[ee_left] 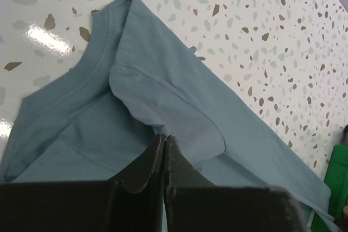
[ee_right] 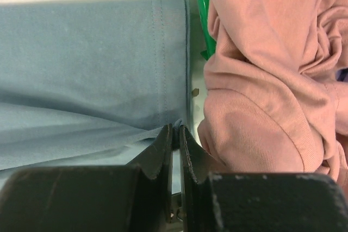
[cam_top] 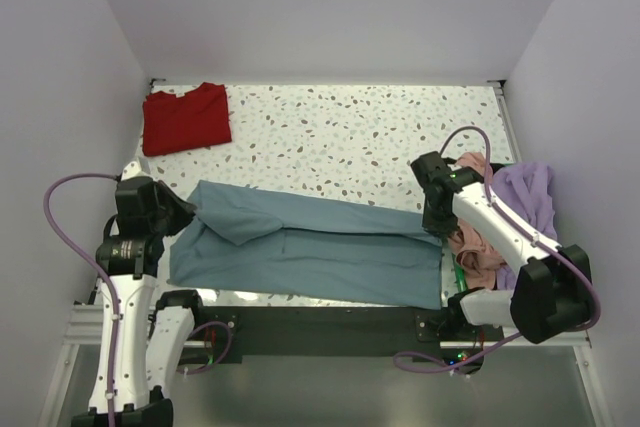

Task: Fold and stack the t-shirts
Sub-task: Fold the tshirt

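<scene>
The slate-blue t-shirt (cam_top: 310, 252) lies spread lengthwise across the near part of the speckled table, partly folded. My left gripper (cam_top: 185, 215) is shut on its collar-end fold (ee_left: 163, 118) at the left. My right gripper (cam_top: 436, 227) is shut on the hem at the right end. A folded red t-shirt (cam_top: 186, 118) lies at the far left corner. A salmon-pink t-shirt (cam_top: 478, 242) and a lavender one (cam_top: 528, 197) are heaped at the right; the pink one (ee_right: 261, 69) sits right beside my right fingers.
A green bin edge (ee_right: 201, 14) shows under the pink shirt, and also in the left wrist view (ee_left: 337, 172). White walls enclose the table (cam_top: 380, 127) on three sides. A dark strip (cam_top: 320, 332) runs along the near edge between the arm bases.
</scene>
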Available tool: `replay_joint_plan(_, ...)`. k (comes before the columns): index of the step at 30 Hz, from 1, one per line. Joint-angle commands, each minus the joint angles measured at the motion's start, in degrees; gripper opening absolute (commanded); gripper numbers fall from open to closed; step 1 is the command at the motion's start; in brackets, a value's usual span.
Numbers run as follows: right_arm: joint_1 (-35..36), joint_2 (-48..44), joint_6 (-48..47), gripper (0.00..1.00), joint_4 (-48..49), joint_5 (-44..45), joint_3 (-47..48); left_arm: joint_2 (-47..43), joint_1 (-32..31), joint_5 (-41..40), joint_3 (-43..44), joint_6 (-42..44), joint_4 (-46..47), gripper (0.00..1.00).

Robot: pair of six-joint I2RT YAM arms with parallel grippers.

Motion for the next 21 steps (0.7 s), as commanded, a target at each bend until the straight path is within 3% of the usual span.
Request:
replay_joint_plan(1, 0.32, -1.33, 1.78, 0.0, -3.58, 2.01, 1.02, -0.52, 0.44, -0.79, 3.15, -0.43, -1.01, 0.0)
replay_joint_plan(19, 2.51, 1.04, 4.68, 0.0, -10.88, 3.94, 1.72, -2.98, 0.44, -0.97, 0.52, -1.22, -4.27, 0.0)
replay_joint_plan(21, 3.3, 1.22, 5.03, 0.16, -11.41, 3.77, 1.81, -3.16, 0.44, -0.7, -0.18, -1.31, -4.27, 0.0)
